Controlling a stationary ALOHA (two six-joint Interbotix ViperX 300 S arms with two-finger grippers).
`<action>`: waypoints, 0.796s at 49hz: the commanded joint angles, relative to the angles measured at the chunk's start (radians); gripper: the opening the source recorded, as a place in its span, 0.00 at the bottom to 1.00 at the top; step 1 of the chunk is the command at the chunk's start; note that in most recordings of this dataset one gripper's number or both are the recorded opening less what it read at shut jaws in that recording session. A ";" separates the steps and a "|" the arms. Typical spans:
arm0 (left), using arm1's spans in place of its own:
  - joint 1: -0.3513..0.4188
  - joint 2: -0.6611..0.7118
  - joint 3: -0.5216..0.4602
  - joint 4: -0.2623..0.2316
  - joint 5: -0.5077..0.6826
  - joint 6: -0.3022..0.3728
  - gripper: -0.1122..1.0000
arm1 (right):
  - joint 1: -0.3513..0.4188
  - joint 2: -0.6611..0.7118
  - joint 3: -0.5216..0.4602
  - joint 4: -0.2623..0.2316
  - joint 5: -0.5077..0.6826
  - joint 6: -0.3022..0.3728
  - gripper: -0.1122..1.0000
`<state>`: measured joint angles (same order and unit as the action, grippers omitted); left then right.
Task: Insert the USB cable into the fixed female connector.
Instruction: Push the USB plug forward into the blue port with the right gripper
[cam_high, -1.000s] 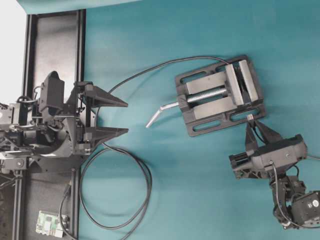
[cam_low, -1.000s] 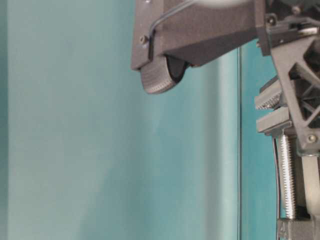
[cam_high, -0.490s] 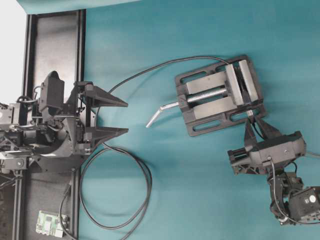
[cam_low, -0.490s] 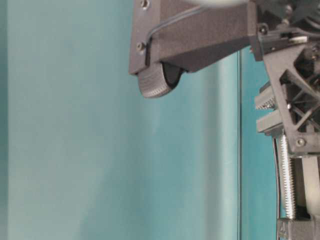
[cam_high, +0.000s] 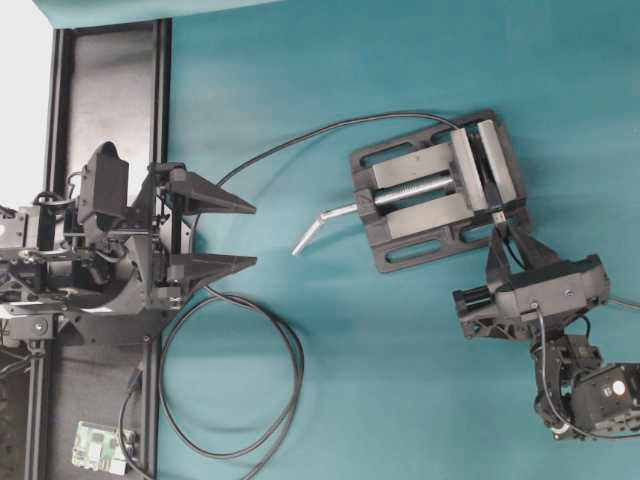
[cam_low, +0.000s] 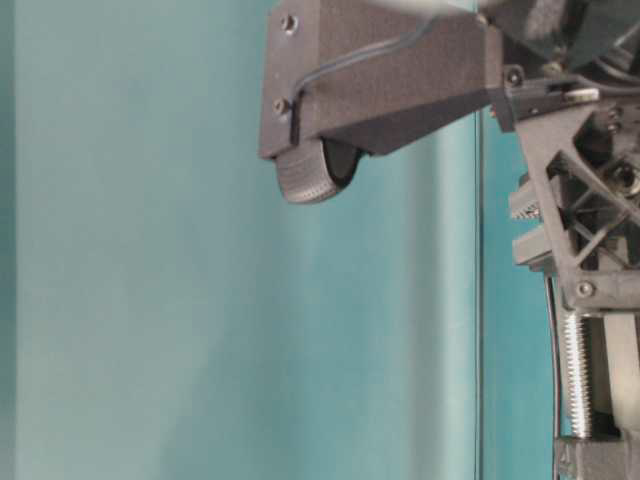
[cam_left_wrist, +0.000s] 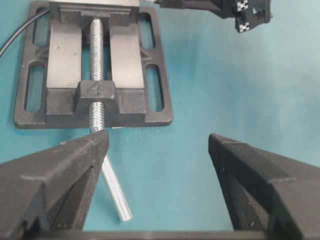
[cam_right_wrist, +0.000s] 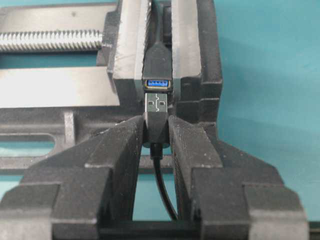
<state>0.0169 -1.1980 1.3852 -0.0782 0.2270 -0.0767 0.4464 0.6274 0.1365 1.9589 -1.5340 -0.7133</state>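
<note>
Overhead, looking straight down at the surface (cam_high: 400, 380). Table-level, very close, sideways. Both wrist views facing the vise (cam_left_wrist: 95, 95).

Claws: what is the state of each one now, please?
Left claw: open, holding nothing.
Right claw: closed on the USB cable, plug tip at the fixed female connector.

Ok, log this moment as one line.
right gripper: shut on USB cable | plug at female connector, not inserted | left gripper: open, idle

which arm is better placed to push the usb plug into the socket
Right. The right gripper already pinches the USB cable by its plug, whose silvery tip sits just at the mouth of the fixed female connector clamped in the vise. The left gripper sits open and far off.
</note>
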 joint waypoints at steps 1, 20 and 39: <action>-0.002 0.014 -0.006 -0.002 -0.014 -0.011 0.96 | -0.008 -0.018 -0.015 -0.008 -0.009 -0.002 0.30; -0.002 0.014 -0.002 -0.002 -0.021 -0.011 0.96 | -0.025 -0.020 -0.012 -0.008 -0.009 -0.002 0.30; -0.002 0.014 0.000 -0.002 -0.020 -0.011 0.96 | -0.032 -0.020 -0.009 -0.008 0.015 -0.005 0.30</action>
<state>0.0169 -1.1980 1.3975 -0.0782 0.2148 -0.0767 0.4234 0.6274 0.1365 1.9589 -1.5202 -0.7179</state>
